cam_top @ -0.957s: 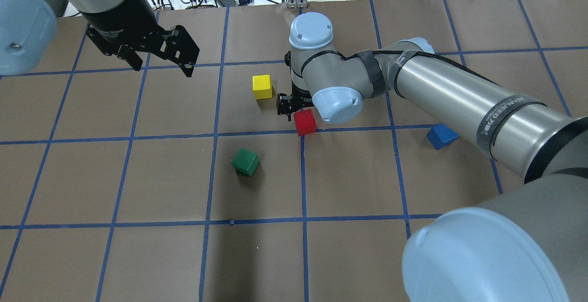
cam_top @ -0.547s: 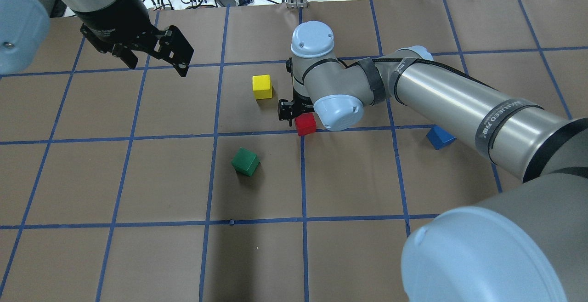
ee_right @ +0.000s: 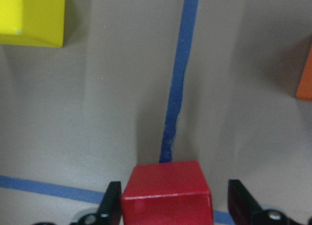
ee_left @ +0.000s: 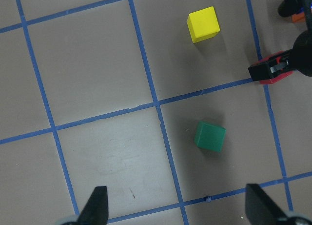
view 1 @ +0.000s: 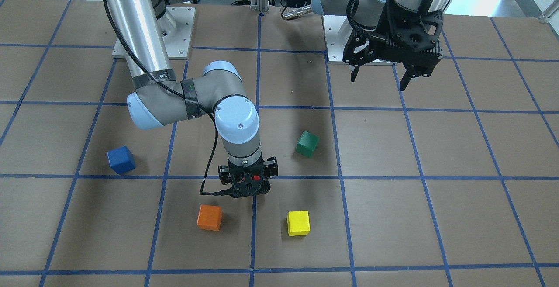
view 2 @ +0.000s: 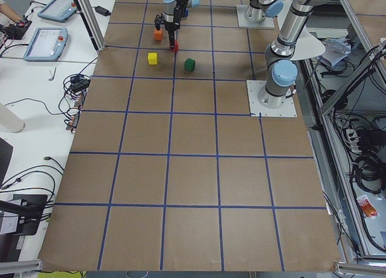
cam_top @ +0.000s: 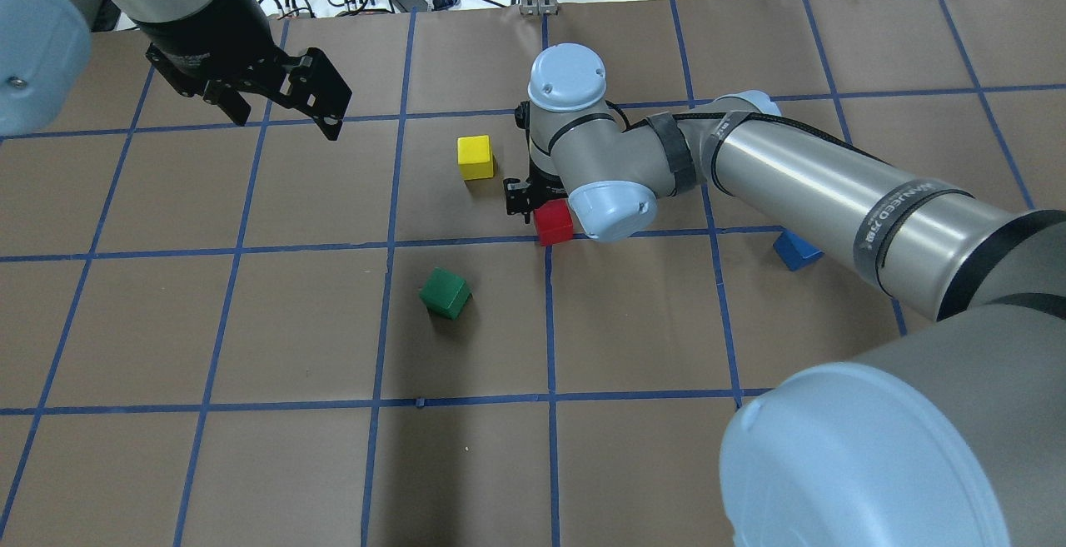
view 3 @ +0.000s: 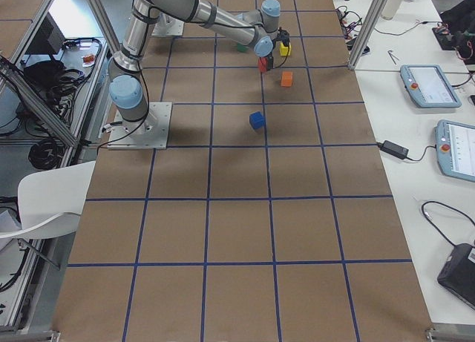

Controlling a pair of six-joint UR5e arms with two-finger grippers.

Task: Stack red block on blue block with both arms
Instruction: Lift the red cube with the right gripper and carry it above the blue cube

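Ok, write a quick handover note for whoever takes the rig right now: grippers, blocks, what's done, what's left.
Left gripper: open, empty, held above the table, away from all blocks.
Right gripper: open, straddling the red block, one finger on each side, not yet closed.
Red block: on the table. Blue block: alone on the table, further to the robot's right, nothing on it.
Done: right gripper lined up on red.
Left: close, lift, carry to blue, set on top, release.
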